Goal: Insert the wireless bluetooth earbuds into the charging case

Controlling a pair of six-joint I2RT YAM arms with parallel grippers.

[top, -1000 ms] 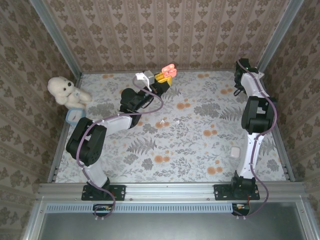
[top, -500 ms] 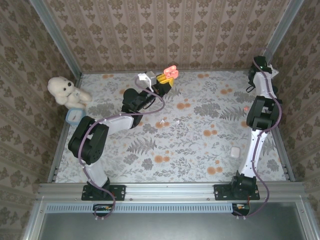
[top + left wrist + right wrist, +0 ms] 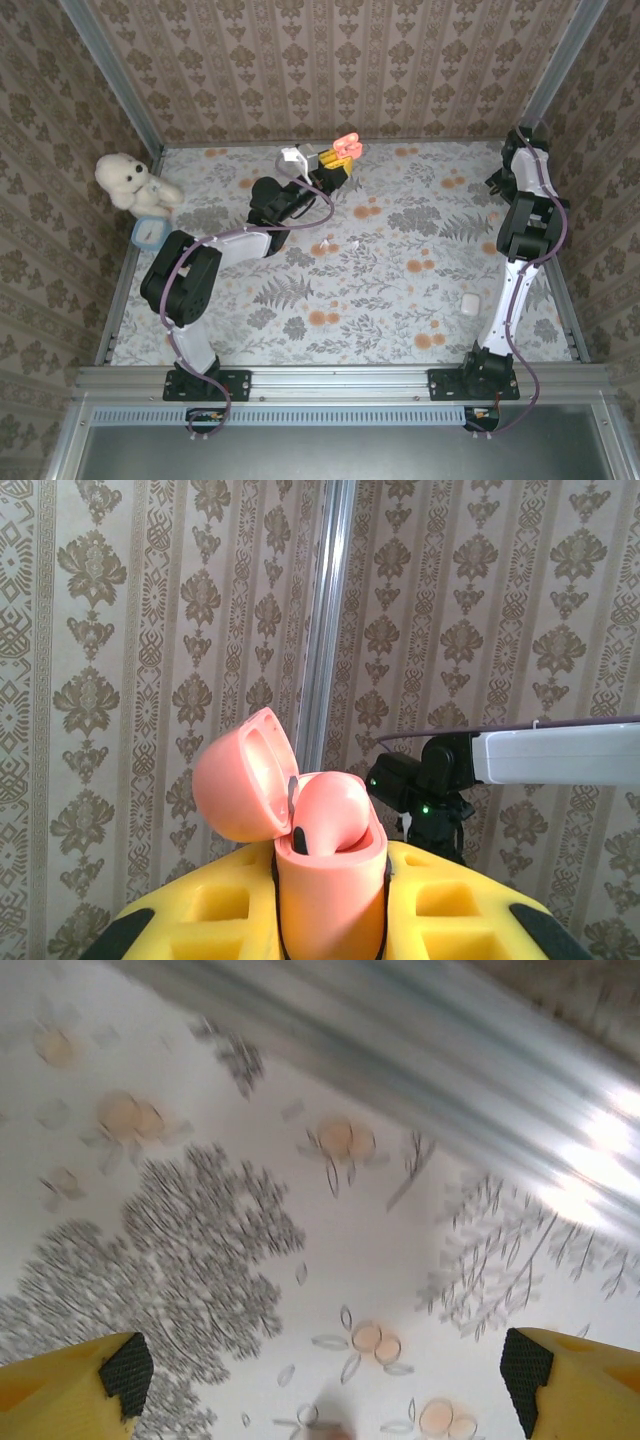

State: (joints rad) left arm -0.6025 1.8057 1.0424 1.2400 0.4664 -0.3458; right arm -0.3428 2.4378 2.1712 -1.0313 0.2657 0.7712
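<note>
An orange-pink charging case (image 3: pixel 330 880) stands upright with its lid (image 3: pixel 240 775) open, and my left gripper (image 3: pixel 330 925) is shut on it. One orange-pink earbud (image 3: pixel 335 815) sits in the case. From above, the case (image 3: pixel 345 150) is held up near the back wall. Two tiny white earbuds (image 3: pixel 327 245) (image 3: pixel 355 245) lie on the table in front of it. My right gripper (image 3: pixel 325 1370) hangs open and empty over the flowered table. A blurred orange blob (image 3: pixel 335 1432) lies at the bottom edge below it. That gripper (image 3: pixel 497 180) is by the back right corner.
A white rounded case (image 3: pixel 467 302) lies beside the right arm. A white teddy bear (image 3: pixel 125 178) and a small blue-rimmed object (image 3: pixel 148 232) sit at the left edge. Metal rails (image 3: pixel 340 375) and patterned walls bound the table.
The right arm has lowered its gripper near the back right corner. The left gripper and the case have drifted slightly right.
</note>
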